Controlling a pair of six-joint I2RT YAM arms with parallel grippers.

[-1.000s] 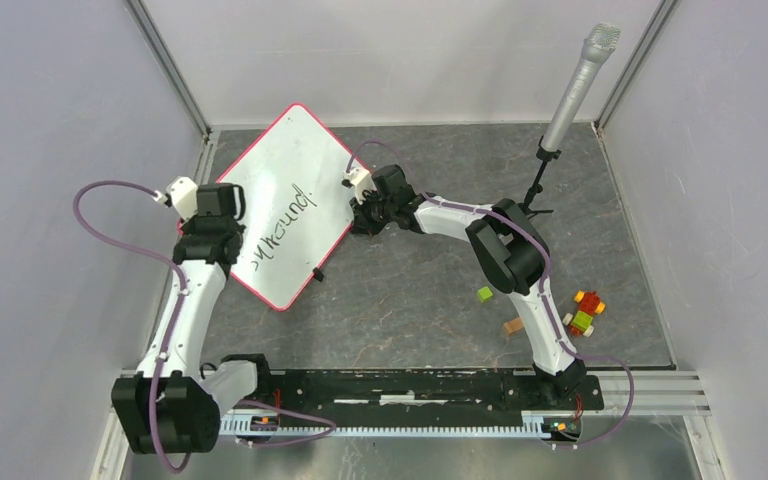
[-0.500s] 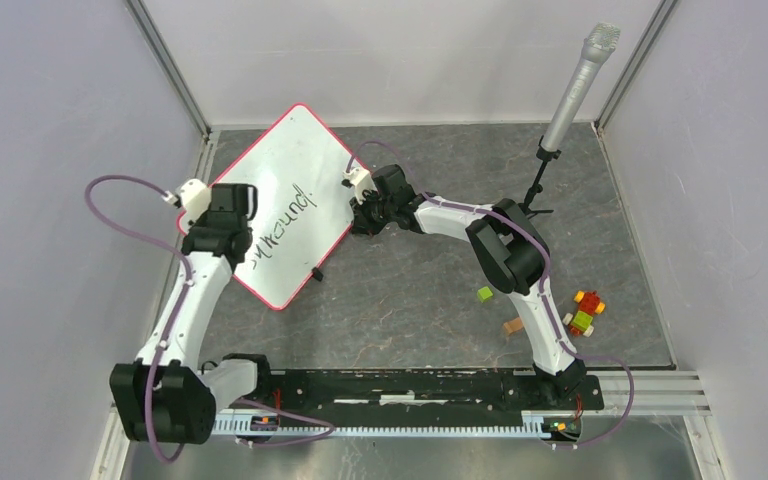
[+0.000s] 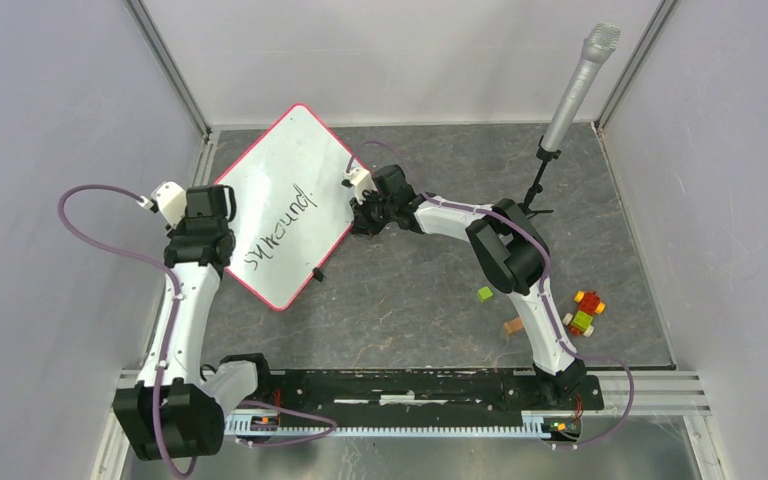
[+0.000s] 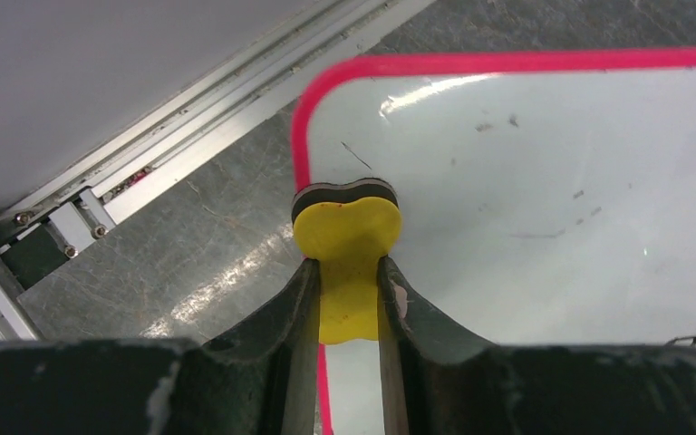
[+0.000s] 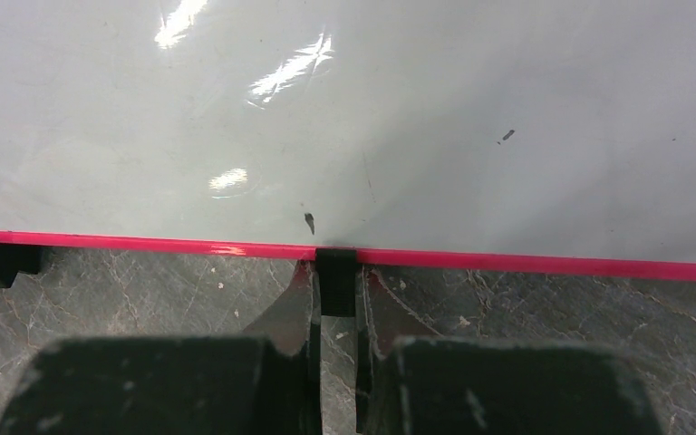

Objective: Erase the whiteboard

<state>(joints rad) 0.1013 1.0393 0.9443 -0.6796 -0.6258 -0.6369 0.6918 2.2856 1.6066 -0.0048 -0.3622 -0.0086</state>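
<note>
The whiteboard lies tilted at the back left of the table, with a red-pink rim and dark handwriting across its middle. My left gripper is shut on a yellow eraser with a black felt base, held at the board's left corner. In the top view the left gripper sits over the board's left edge. My right gripper is shut on a small black edge clip on the board's right rim. In the top view the right gripper is at that rim.
A microphone on a stand rises at the back right. Small coloured blocks and a green block lie on the right of the table. A second black clip sits on the board's near edge. Metal frame rails run just left of the board.
My left gripper with the eraser swung right over the board's edge, then back left to the corner. The right arm and the board have not moved.
</note>
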